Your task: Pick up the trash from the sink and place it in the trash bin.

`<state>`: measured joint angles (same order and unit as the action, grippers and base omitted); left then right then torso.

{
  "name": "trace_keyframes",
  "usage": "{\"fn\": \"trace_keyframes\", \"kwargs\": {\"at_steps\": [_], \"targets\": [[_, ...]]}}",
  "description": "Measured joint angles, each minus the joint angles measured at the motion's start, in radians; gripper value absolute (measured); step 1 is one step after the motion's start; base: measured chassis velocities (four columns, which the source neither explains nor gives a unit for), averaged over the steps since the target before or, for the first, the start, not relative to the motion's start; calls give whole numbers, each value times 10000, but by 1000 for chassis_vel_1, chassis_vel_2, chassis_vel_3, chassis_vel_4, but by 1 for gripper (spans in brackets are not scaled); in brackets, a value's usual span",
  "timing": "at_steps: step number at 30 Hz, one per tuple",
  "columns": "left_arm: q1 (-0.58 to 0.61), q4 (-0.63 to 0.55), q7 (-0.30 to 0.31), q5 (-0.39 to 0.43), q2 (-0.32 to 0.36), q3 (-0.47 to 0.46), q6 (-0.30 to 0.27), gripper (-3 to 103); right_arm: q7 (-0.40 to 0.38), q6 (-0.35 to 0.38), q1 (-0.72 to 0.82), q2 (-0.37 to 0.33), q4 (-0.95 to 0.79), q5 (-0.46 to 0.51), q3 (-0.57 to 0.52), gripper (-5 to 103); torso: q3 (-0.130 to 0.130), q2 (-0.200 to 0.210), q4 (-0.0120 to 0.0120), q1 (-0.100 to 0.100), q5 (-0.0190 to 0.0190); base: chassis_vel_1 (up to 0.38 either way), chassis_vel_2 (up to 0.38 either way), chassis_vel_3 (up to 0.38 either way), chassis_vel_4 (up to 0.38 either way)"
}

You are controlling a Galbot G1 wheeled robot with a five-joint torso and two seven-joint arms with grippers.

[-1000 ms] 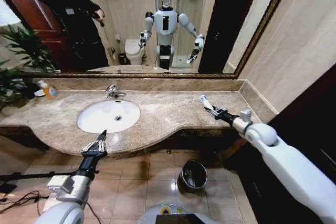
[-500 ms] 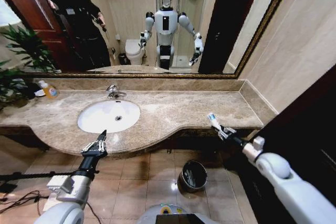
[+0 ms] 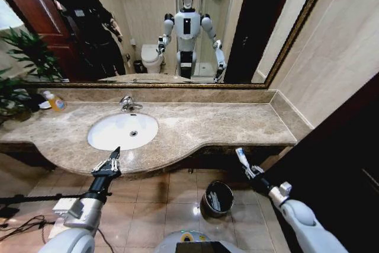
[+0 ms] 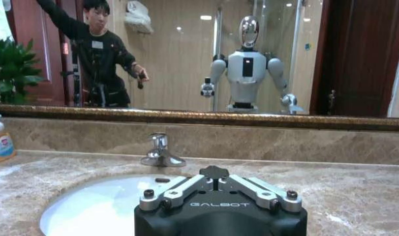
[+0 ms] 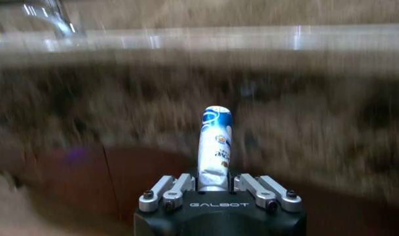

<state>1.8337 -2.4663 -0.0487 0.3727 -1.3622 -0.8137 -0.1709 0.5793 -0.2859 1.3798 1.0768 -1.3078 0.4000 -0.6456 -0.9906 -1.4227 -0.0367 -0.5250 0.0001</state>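
Far left on the mottled brown marble surface (image 3: 195,125) an orange-yellow soap bottle (image 3: 55,102) stands by the wall, beside a leafy green plant (image 3: 18,69). The left gripper (image 3: 107,164) has not moved since a second ago: it hangs at the front lip of the surface just before the sink (image 3: 122,131), black, its jaws close together with nothing between them. The sink is a smooth white oval basin with a small round drain (image 3: 133,133) and a curved chrome tap (image 3: 127,103) behind it. Down on the glossy tan floor tiles (image 3: 160,205) stands the trash bin (image 3: 217,198), a small dark cylinder with a shiny metal rim, something pale lying inside. The right gripper (image 3: 246,168), which a second ago was above the right part of the surface, has come down off its edge and now sits lower, in front of the dark cabinet, just right of and above the bin. Its jaws are clamped on the bottom end of a tube (image 3: 241,159), a slim white-and-blue one, rounded at the top, pointing up and slightly left; the right wrist view shows the tube (image 5: 214,147) upright with blue swirls and small print.
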Motion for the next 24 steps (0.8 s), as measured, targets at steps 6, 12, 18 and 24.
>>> {"fn": "trace_keyframes", "kwargs": {"at_steps": [6,12,18,24], "targets": [[0,0,0,-1,0,0,0,0,-36,-793,-1071,811,2516,-1186,131,25,0,1,-1,0,-5,0,0,0,0],[0,0,0,0,-1,0,0,0,-388,-1797,-2161,1375,4949,-2719,255,25,0,1,-1,-1,-4,0,0,0,0],[0,0,0,0,0,0,0,0,-295,-2389,-2954,1963,6523,-3541,344,25,0,1,-1,-1,0,0,0,0,0],[0,0,0,0,0,0,0,0,-652,-2678,-3261,2248,7616,-4463,407,25,0,1,-1,-1,-1,0,0,0,0]]}}
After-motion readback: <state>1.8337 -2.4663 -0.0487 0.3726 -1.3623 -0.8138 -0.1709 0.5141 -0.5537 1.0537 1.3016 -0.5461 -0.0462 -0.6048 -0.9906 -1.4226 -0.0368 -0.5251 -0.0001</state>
